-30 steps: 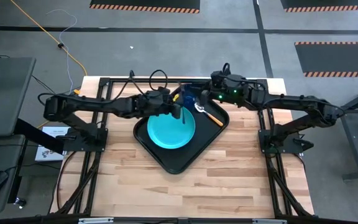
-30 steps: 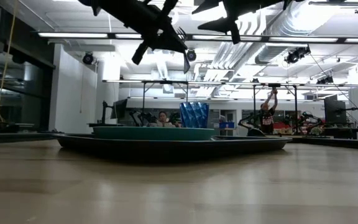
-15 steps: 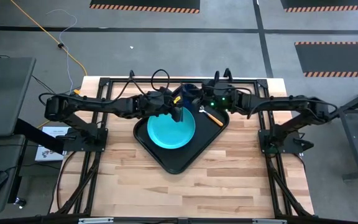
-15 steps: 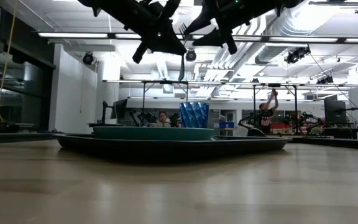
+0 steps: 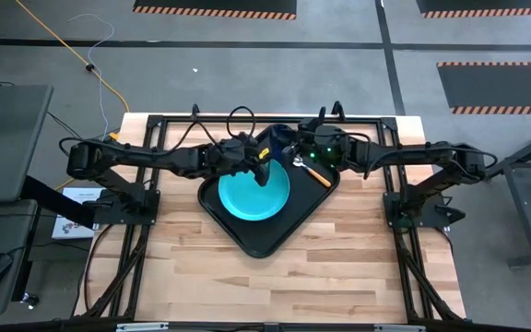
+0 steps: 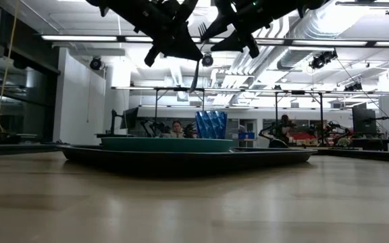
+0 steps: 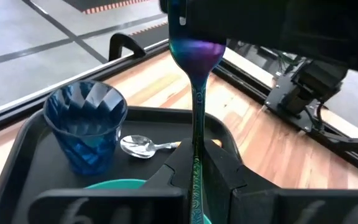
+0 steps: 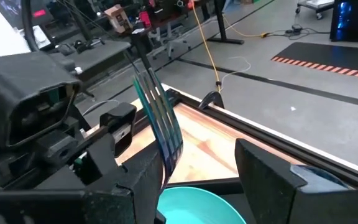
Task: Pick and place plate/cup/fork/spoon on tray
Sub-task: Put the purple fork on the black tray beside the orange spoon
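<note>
so the left end effector (image 5: 264,171) is clamped on the fork (image 7: 196,134) handle, holding it up over the plate (image 5: 254,195) in the tray (image 5: 267,242), right end effector (image 5: 289,150) open around its tines, cup (image 7: 86,123) and spoon (image 7: 143,146) already at the tray's far side

wooden table (image 5: 339,258), black tray (image 5: 256,242) (angled)
</note>
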Controlling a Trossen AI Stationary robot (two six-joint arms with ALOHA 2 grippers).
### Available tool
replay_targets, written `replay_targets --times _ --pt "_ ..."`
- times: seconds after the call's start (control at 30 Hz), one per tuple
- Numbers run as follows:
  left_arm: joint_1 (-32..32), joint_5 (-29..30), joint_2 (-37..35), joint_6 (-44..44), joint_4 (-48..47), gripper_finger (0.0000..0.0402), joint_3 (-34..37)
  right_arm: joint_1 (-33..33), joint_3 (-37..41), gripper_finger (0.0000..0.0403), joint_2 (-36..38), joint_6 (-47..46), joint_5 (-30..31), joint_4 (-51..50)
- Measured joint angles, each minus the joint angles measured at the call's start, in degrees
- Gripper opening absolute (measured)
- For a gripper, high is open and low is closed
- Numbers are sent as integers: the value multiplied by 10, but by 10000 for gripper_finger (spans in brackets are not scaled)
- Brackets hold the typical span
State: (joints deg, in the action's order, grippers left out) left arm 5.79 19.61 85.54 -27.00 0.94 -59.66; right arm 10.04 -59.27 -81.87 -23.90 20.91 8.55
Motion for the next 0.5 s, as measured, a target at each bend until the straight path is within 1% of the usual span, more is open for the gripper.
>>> replay_targets --times 0.3,0.4,0.5 --pt "-6 6 20 -2 3 10 0 0 0 186 0 7 2 12" --pt "-7 5 26 -6 8 10 0 0 0 171 0 9 2 13" --pt "-8 5 28 -13 5 10 0 0 0 146 0 10 2 12"
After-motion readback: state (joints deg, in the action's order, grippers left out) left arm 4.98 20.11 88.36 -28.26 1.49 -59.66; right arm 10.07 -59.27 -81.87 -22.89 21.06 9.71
